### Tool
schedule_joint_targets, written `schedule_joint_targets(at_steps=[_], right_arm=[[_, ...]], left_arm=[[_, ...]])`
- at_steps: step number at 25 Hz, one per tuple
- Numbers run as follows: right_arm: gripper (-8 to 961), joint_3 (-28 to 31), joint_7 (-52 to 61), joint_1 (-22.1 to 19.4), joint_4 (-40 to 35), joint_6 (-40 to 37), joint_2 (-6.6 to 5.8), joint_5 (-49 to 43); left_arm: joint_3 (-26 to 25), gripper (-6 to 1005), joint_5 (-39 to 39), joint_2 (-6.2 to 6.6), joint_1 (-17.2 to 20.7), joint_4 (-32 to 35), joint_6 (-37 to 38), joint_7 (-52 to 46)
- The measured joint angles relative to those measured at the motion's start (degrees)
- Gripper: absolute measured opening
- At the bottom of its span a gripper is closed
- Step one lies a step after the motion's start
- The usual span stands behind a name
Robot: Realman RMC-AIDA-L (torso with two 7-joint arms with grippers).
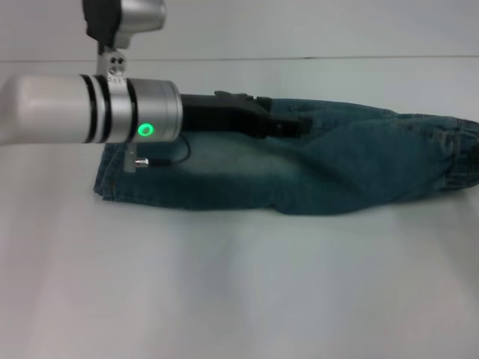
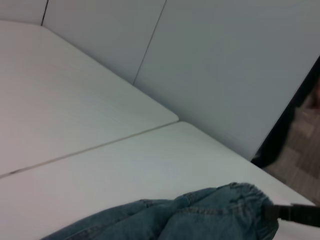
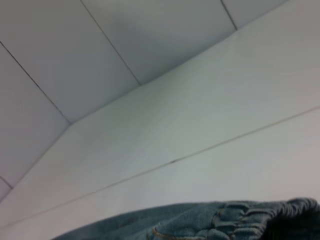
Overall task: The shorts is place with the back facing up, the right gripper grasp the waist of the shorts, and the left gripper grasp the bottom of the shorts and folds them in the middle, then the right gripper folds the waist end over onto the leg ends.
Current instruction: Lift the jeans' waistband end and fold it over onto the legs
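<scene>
The shorts (image 1: 314, 168) lie folded lengthwise into a long blue-green denim band across the table, leg hems (image 1: 112, 187) at the left and gathered elastic waist (image 1: 449, 146) at the right. My left gripper (image 1: 288, 126), black on its silver cuff (image 1: 146, 112) with a green light, reaches rightward well above the far edge of the shorts near their middle. The denim bunches up just beyond its tip. In the left wrist view a black bar of the right gripper (image 2: 295, 214) touches the waist (image 2: 245, 197). The right wrist view shows the same waist (image 3: 260, 215) close below.
The white table (image 1: 224, 284) has a seam line (image 1: 337, 57) running across behind the shorts. Pale wall panels (image 2: 225, 65) stand behind the table. A dark gap and floor (image 2: 300, 135) show past the table's corner in the left wrist view.
</scene>
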Motion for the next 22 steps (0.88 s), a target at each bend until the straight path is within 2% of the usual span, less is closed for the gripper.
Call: schedule_joint_targets(at_steps=[10,15,22], right_arm=[[65,-0.6,3.8,0.3,-7.9,-2.0,1.71,0.4],[71,-0.6,5.4,0.5,-11.2,-3.3,2.24,0.4],[78,-0.7,8.0,0.5,-15.8,-4.8,2.78,0.1]], left_arm=[[6.6,949,-3.1,-0.28,-1.1,-2.8,-7.8,-0.9],[9.4,949,-4.6,-0.29,-1.0,-3.6,-13.9,-3.5],[10.7,732,-5.9,-0.30,-1.3,-4.8,-19.2,-4.5]])
